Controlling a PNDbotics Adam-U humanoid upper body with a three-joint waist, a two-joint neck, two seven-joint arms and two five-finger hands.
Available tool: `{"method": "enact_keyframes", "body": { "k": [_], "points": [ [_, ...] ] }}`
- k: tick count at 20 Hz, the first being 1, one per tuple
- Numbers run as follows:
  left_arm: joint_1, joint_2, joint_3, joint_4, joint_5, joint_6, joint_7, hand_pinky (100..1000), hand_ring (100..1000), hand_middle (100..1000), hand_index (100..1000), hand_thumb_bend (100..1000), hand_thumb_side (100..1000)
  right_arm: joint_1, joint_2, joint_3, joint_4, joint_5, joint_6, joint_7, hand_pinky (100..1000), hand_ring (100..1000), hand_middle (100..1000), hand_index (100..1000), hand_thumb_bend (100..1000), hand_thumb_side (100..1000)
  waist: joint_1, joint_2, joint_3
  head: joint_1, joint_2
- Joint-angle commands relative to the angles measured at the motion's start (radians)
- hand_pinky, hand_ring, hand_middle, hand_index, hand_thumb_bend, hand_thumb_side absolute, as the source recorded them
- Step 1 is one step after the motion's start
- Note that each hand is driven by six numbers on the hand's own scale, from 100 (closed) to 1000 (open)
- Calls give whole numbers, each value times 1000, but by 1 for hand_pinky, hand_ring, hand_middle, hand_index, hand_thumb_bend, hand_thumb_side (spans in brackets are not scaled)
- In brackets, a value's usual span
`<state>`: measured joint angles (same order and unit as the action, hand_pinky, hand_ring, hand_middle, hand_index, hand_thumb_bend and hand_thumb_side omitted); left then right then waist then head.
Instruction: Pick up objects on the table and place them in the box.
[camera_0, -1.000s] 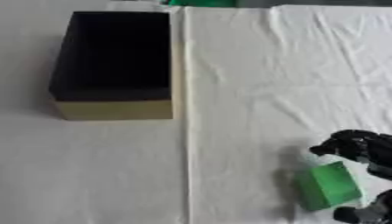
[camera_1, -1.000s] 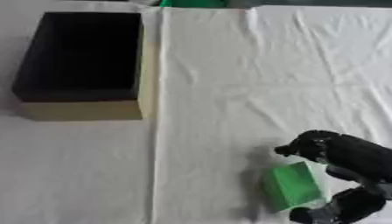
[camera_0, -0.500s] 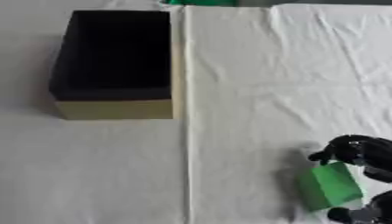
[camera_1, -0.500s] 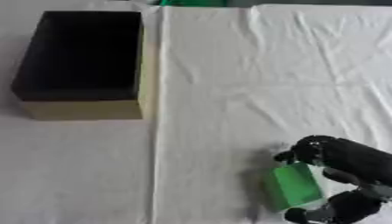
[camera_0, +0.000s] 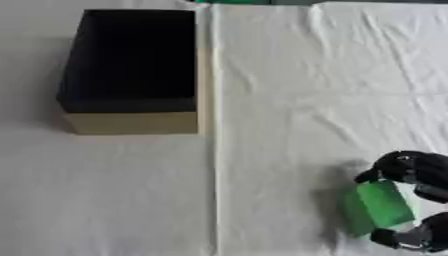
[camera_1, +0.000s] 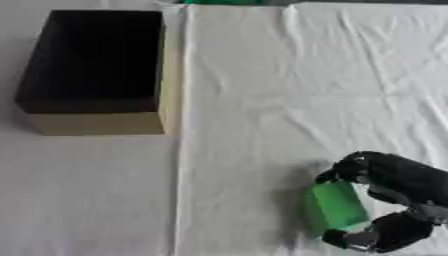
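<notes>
My right robot hand (camera_1: 398, 187) sits at the lower right of the counter (camera_1: 262, 100), fingers (camera_1: 350, 167) curled over the far end of a green block (camera_1: 335, 207) w/ the thumb (camera_1: 367, 239) at its near end, so it's clamped on the block. Block's on the white cloth, tilted. Open black box (camera_0: 131, 60) w/ tan sides stands far left, well apart
</notes>
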<state>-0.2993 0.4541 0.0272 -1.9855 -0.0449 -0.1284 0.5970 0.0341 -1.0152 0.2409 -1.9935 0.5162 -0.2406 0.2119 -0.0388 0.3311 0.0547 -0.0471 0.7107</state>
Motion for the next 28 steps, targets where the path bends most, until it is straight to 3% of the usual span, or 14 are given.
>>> {"method": "enact_keyframes", "body": {
  "k": [1,7,8,12,28],
  "points": [
    [-13,9,2,-14,5,1,-4,625,705,719,779,454,992,-9,-17,-12,-7,-13,14,4,815,717,582,818,445,777,2,-13,1,-1,8],
    [-13,9,1,-14,5,1,-6,625,706,719,777,453,994,-10,-13,-7,-7,-28,15,23,778,674,546,793,360,732,3,-11,3,-2,11],
    [-13,9,1,-14,4,2,-6,625,706,719,777,452,993,-12,-11,-8,-7,-35,16,21,748,632,508,757,324,734,4,-12,3,-2,11],
    [-11,10,2,-14,4,3,-7,625,707,720,777,451,993,-28,-11,-32,-7,-65,18,-9,699,585,467,719,301,716,3,-13,1,-1,11],
    [-9,14,4,-14,2,4,-2,625,707,719,778,449,993,-114,-59,-123,-7,-143,-15,-77,675,563,453,705,255,674,1,-17,-6,-5,4]
  ]
}}
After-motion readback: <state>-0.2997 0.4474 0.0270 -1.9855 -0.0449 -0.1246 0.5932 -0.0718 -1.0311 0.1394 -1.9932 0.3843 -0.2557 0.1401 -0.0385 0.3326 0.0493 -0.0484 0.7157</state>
